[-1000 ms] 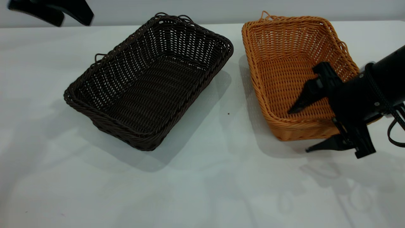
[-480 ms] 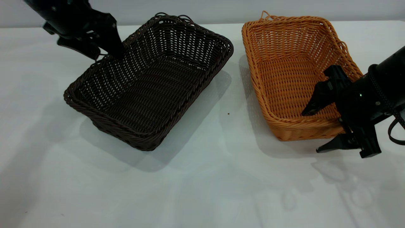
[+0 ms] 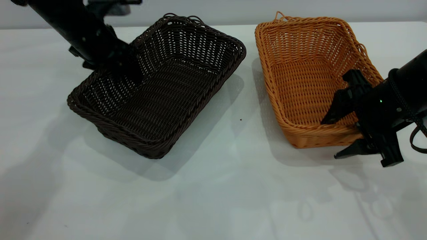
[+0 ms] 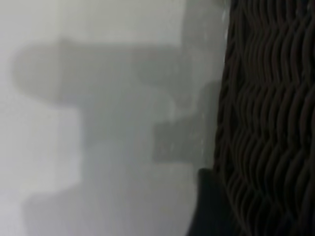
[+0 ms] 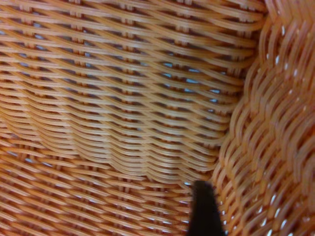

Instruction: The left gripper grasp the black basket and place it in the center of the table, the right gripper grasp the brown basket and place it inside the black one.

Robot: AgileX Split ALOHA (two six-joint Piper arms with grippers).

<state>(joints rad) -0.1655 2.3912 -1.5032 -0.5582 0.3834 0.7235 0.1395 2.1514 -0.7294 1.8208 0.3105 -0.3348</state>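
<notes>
The black basket (image 3: 160,96) sits left of centre on the white table (image 3: 213,200). My left gripper (image 3: 115,68) is down at its far left rim, open, with one finger inside and the other outside the wall. In the left wrist view the dark weave (image 4: 266,118) fills one side, with one finger (image 4: 206,206) beside it. The brown basket (image 3: 300,76) sits at the right. My right gripper (image 3: 333,138) is open astride its near right rim, one finger inside and one outside. The right wrist view shows the orange weave (image 5: 123,98) and one finger (image 5: 204,206).
The two baskets stand side by side with a narrow gap of table between them. The front half of the table is bare white surface. A small dark speck (image 3: 240,119) lies between the baskets.
My left arm has come down from the far left corner onto the black basket's far left rim. My right gripper has shifted a little right along the brown basket's near rim. Neither basket has moved.
</notes>
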